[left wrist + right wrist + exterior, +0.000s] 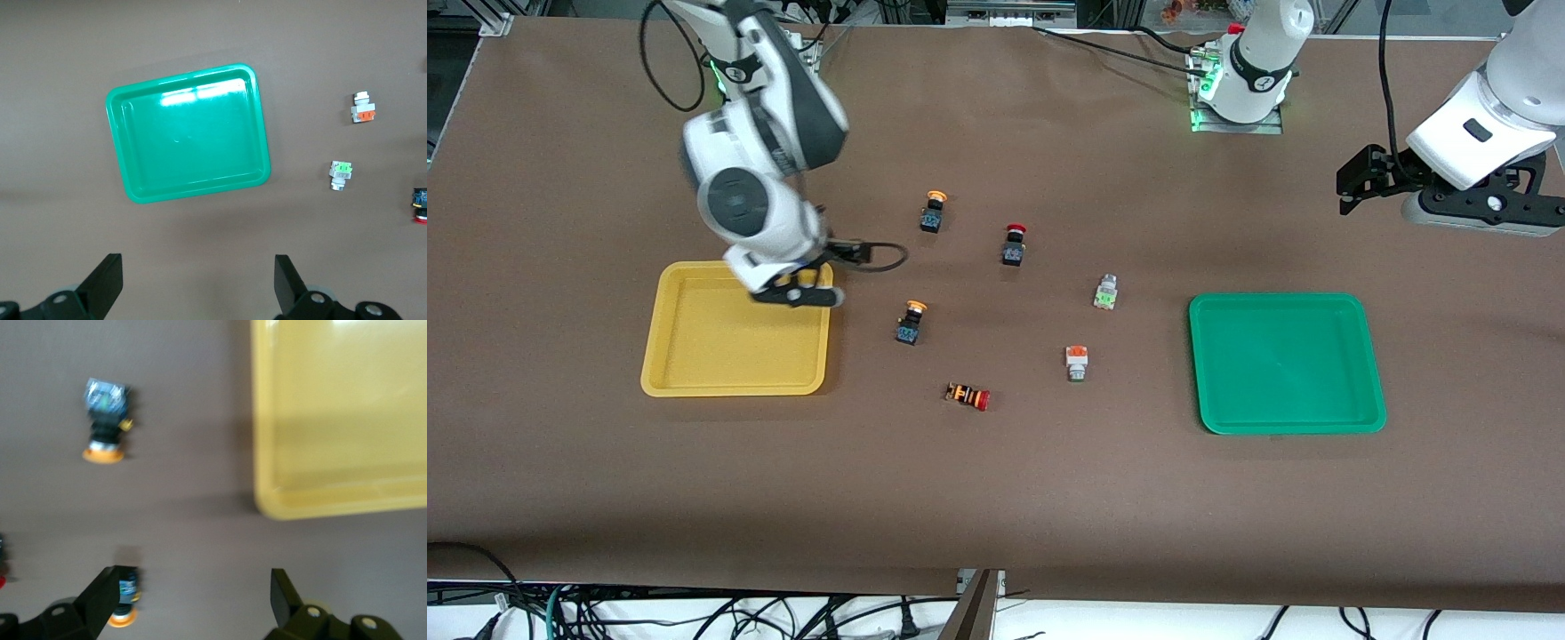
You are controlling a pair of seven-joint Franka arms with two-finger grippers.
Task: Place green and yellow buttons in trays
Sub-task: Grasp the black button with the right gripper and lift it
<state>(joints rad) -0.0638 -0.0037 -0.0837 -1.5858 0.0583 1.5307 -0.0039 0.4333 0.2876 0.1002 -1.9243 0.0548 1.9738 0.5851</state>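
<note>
Currently nothing sorted: both trays are bare and all six buttons sit loose on the desk between them. Yellow tray [694, 356] is at the right arm's end, green tray [1285, 363] at the left arm's end, so each arm likely serves its own tray.

Right hand [796, 292] hangs over the yellow tray's corner nearest the buttons, fingers spread wide, holding nothing. Its wrist view shows the two yellow-capped buttons just off the tray edge, one [105, 420] clear in the open, the other [123, 603] close by a fingertip. Looks like it's lining up for a grab there, my guess.

In the front view the yellow-capped pair lies on its side: one [933, 212] farther from the camera, one [910, 322] nearer and closest to the yellow tray.

White-bodied pair sits nearer the green tray: green-marked button [1106, 292] and orange-marked button [1077, 363], the latter nearer the camera. Left wrist view shows both beside the green tray.

Two distractors: red-capped black button [1013, 244] lying on its side mid-desk, red-capped striped button [968, 396] lying on its side nearest the camera. Leave them.

Left hand [1356, 185] waits up high at its end of the desk, fingers wide apart, empty.
</note>
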